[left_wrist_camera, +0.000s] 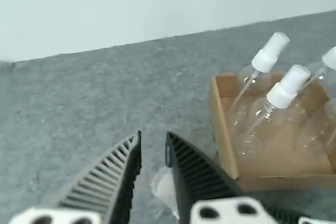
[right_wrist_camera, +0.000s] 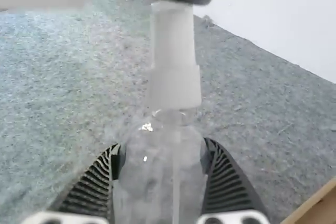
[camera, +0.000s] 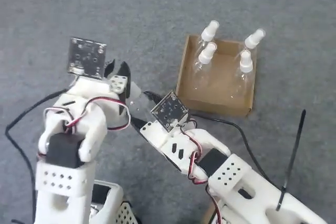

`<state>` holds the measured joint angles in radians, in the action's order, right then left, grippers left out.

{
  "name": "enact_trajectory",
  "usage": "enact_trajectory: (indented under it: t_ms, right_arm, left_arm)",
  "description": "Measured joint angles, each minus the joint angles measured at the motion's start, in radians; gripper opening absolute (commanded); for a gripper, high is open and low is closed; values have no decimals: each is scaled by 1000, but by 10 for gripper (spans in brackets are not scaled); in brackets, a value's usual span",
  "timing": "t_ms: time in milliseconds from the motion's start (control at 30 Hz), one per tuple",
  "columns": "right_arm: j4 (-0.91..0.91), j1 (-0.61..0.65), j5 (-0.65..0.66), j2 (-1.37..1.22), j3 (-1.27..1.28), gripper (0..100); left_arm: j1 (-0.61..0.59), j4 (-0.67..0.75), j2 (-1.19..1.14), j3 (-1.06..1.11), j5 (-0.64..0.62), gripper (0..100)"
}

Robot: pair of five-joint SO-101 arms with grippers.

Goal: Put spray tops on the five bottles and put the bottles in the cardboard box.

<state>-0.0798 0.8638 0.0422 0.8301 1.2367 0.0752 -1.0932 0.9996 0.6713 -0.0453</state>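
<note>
Bottle clamped at its shoulder between the jaws of the right gripper, with a spray top on its neck. Left gripper, jaws narrowly parted, is clear of the head of the spray top. Cardboard box, beyond both grippers, holds four capped bottles.
</note>
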Motion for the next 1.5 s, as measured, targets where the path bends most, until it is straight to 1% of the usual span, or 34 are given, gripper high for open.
enact_trajectory:
  t_ms: [100, 200, 333, 467, 600, 700, 767, 900, 1067, 1233, 1333, 1500]
  right_arm:
    - [-12, -6, 0, 0, 0, 6]
    - [-55, -51, 0, -2, -26, 6]
    - [-94, -117, 0, -2, -106, 6]
    - [-155, -172, 0, -2, -207, 6]
    - [-229, -213, 0, -2, -324, 6]
    - [-293, -209, 0, -2, -407, 6]
    - [-336, -209, 0, -5, -459, 6]
    - [-414, -212, -2, -91, -555, 6]
    - [-582, -181, -38, -152, -649, 6]
    - [-761, -133, -40, -152, -738, 6]
    - [-813, -127, -43, -152, -761, 6]
    - [-832, -127, -46, -152, -763, 6]
  left_arm:
    - [-14, -41, 61, -9, 6, 195]
    - [-17, -37, 186, 43, 6, 196]
    - [-17, 2, 354, 206, 6, 197]
    - [-17, 5, 486, 365, 6, 199]
    - [23, 5, 572, 483, 6, 200]
    - [72, 5, 634, 549, 6, 204]
    - [115, 5, 663, 580, 6, 225]
    - [164, 12, 723, 608, 8, 250]
    - [166, 92, 724, 689, 8, 250]
    - [126, 140, 727, 706, 8, 250]
    - [124, 140, 727, 709, 8, 250]
    - [123, 140, 726, 709, 9, 250]
